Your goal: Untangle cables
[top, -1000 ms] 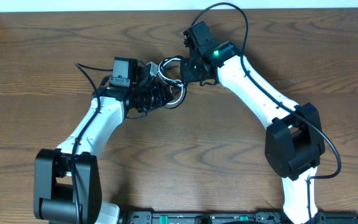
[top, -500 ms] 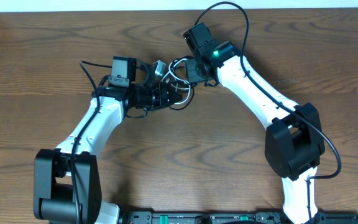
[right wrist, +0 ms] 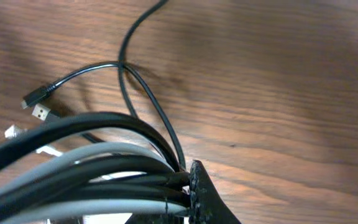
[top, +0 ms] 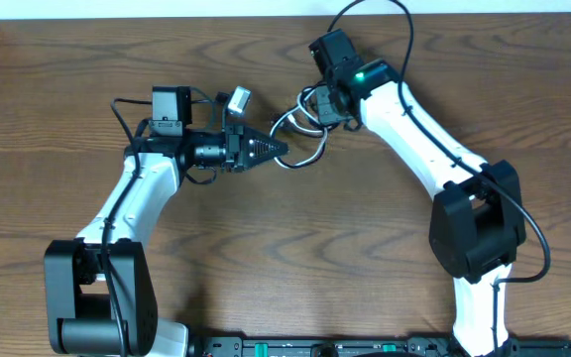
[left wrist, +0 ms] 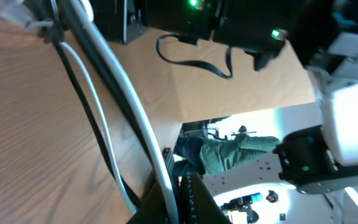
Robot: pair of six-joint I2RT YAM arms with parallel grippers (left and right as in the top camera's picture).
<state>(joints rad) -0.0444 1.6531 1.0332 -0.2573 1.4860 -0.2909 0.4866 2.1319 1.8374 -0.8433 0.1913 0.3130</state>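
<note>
Midway across the brown wooden bench [top: 295, 258], 2 white robot arms meet over the cables [top: 303, 134], a small knot of 1 white cord and several black ones lying in loose loops between them. A thicker black lead [top: 390, 15] belonging to the right arm arcs over the far edge of the bench, and a second lead [top: 119, 104] loops out behind the left wrist. The left arm [top: 127, 203] stretches up from the near-left corner, its forearm pointing right. The left end effector [top: 272, 149] is narrowed to a point at the left edge of the loops. The left wrist view shows a white cord and a black one running straight down into the closed fingers [left wrist: 194, 199], so it is holding the cables. The right arm [top: 419, 129] reaches in from the near right, a green light [top: 362, 74] lit on its wrist. The right end effector [top: 317, 107] is clamped on the far side of the same knot, the bundle pinched tight at its tip in the right wrist view. A pale plug end [top: 236, 97] shows near the left end effector, and 2 small plugs [right wrist: 36, 104] lie on the wood beyond the bundle, apart from both grips.
</note>
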